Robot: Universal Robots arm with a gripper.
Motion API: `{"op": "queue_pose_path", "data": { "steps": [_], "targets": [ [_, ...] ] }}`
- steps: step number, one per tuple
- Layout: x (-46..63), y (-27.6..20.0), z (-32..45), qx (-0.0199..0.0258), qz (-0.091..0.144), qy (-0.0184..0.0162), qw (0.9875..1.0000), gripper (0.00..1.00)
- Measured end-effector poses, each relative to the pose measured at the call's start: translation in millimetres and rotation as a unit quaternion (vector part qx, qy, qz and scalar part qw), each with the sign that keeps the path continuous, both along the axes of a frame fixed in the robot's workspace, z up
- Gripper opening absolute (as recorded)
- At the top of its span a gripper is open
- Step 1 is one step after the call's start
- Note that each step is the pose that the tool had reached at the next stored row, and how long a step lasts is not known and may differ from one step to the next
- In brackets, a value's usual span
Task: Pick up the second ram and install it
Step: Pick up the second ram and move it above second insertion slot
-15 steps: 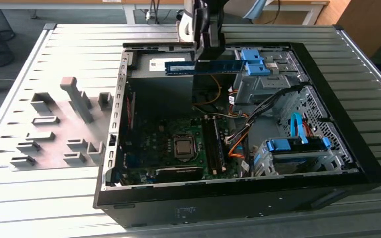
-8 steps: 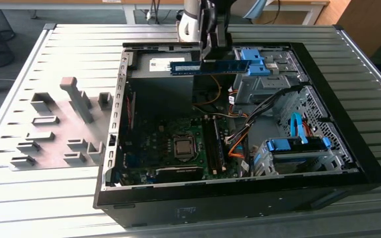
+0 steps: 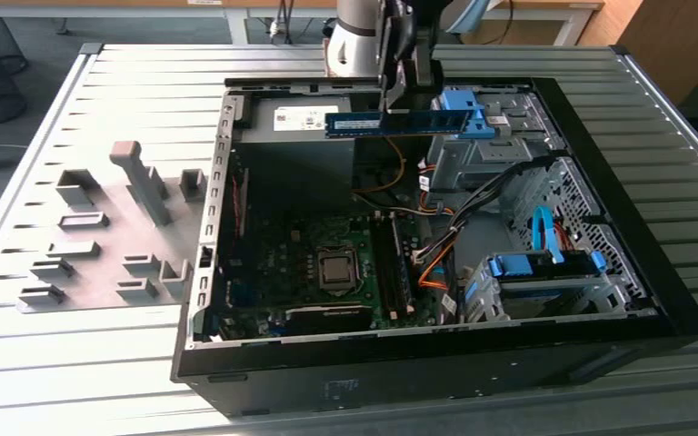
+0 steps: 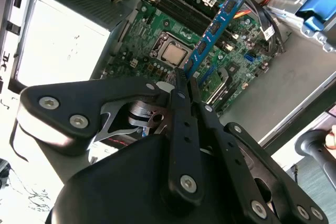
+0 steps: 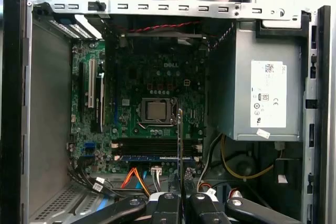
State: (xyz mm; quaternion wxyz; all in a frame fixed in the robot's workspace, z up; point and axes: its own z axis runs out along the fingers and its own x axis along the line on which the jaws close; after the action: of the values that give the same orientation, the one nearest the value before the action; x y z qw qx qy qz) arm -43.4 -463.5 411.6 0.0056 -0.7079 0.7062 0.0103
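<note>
Jaws are clamped narrow on the second ram (image 3: 416,123), so the gripper (image 3: 388,107) carries it in the air over the far part of the open computer case (image 3: 446,359). In the exterior view the stick lies roughly level, its long axis running from that view's left to its right, gripped near its middle. The black memory slots (image 3: 393,263) sit lower and nearer on the motherboard (image 3: 301,259), and they run near to far, so the stick appears to lie crosswise to them. In the second wrist view the stick (image 4: 215,27) juts out from the gripper (image 4: 184,77) over the board. Orange and black cables (image 3: 436,263) crowd the slots on the exterior view's right. A blue drive bracket (image 3: 471,113) stands just beside the stick's right end. Grey holder blocks (image 3: 143,182) rest outside the case, well apart.
</note>
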Motion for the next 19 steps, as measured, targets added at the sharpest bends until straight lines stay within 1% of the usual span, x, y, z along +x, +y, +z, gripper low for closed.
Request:
{"op": "queue_pose_path", "data": {
  "steps": [19],
  "targets": [
    [29.4, 0.0, 0.0, 0.0, 0.0, 0.0, 1.0, 0.14]
  ]
}}
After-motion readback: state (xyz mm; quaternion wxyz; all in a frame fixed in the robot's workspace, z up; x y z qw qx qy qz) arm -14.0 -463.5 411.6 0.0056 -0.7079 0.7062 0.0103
